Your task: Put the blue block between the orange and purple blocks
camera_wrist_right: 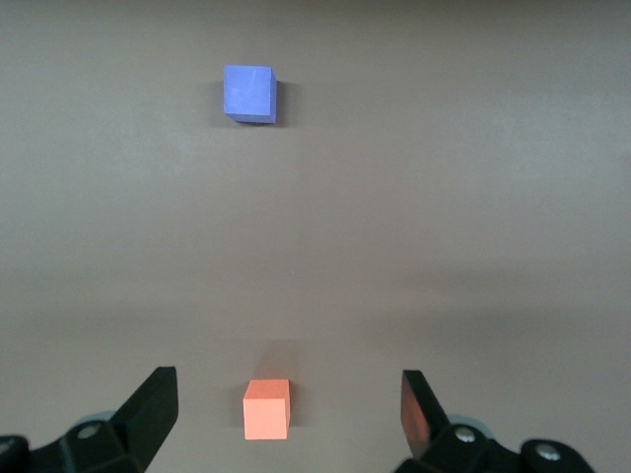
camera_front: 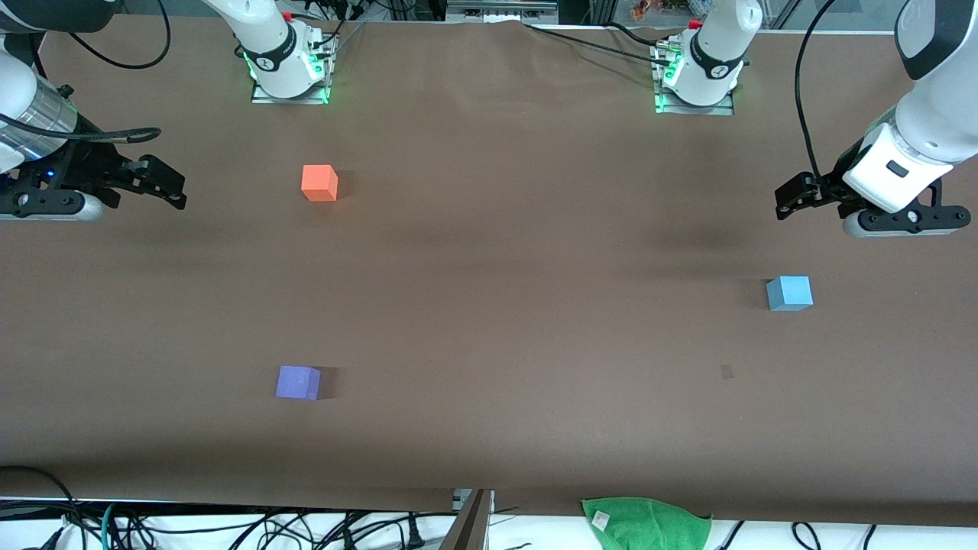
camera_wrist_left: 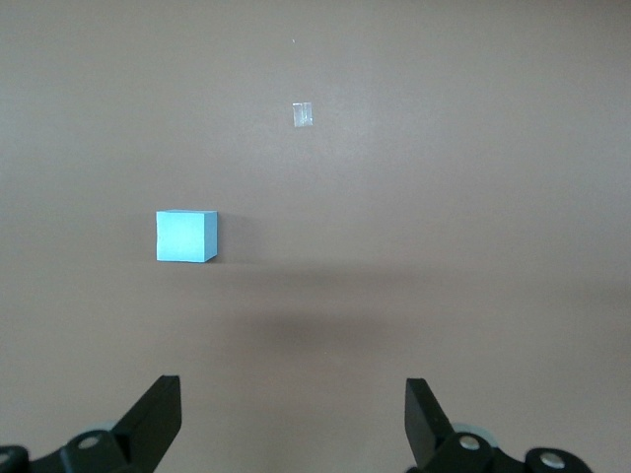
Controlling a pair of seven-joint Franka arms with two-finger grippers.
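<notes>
The sky-blue block point(camera_front: 789, 293) sits on the table toward the left arm's end; it also shows in the left wrist view point(camera_wrist_left: 185, 236). The orange block point(camera_front: 319, 183) sits toward the right arm's end, and the purple block point(camera_front: 298, 382) lies nearer to the front camera than it. Both show in the right wrist view, orange point(camera_wrist_right: 267, 408) and purple point(camera_wrist_right: 249, 94). My left gripper point(camera_front: 788, 198) point(camera_wrist_left: 293, 419) is open and empty, up over the table short of the blue block. My right gripper point(camera_front: 170, 188) point(camera_wrist_right: 288, 396) is open and empty, raised at the right arm's end of the table.
A small piece of tape point(camera_front: 727, 372) point(camera_wrist_left: 303, 114) lies on the brown table cover, nearer to the front camera than the blue block. A green cloth point(camera_front: 646, 523) hangs at the table's front edge. Cables run along that edge.
</notes>
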